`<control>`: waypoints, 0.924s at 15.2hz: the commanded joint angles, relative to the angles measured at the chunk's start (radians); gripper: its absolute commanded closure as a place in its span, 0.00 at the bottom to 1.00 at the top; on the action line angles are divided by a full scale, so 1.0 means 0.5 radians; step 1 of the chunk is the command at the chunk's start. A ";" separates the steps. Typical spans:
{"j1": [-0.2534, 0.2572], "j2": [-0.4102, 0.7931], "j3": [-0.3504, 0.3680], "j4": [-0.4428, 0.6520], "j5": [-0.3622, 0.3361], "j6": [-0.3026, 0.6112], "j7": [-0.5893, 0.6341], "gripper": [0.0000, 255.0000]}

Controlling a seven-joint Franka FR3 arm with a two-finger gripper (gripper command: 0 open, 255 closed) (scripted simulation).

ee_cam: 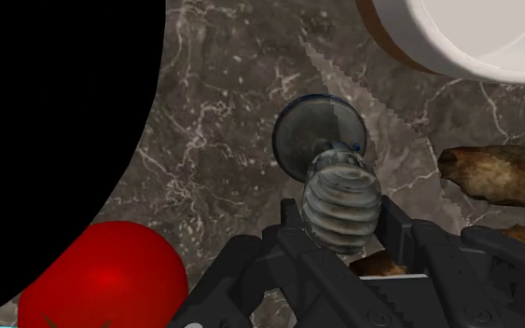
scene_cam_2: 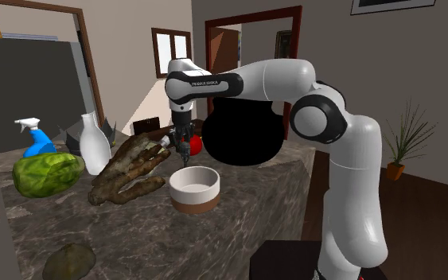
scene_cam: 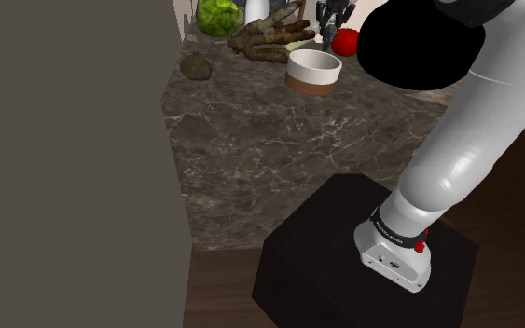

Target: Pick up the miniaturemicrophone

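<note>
The miniature microphone [ee_cam: 342, 196] stands on the dark marble counter [ee_cam: 214, 140]. Its ribbed, greyish head points up toward the hand, and its round glassy end lies farther from it, toward the stone. The black gripper [ee_cam: 342, 228] comes straight down over it. In the wrist view the two fingers hug the ribbed head from either side with no gap you can make out, so treat it as clamped on the microphone. You are at the end of the grasp with the lift not yet made. None of the views settles whether the round end is touching the counter or just off it. Just beside the gripper on one side sits a red ball [ee_cam: 111, 280]. A large black shape [ee_cam: 55, 112] lies behind the ball. On the other side lies the brown root pile [ee_cam: 498, 175]. The white bowl [ee_cam: 475, 37] with its brown band lies beyond the microphone, near but apart from it. In the second exterior view the arm reaches over the black shape, with the hand low between the roots and the ball. Your next move, as I judge it, is a straight vertical rise, kept slow. The hold is on a rounded, ribbed surface that could slip or swing, and any sideways drift would knock the ball or the roots.
</note>
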 commanded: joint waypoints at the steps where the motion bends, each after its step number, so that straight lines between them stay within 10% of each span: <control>1: -0.003 0.008 -0.002 0.008 0.003 -0.005 -0.005 1.00; 14: -0.042 0.121 -0.014 0.510 0.048 -0.402 -0.031 1.00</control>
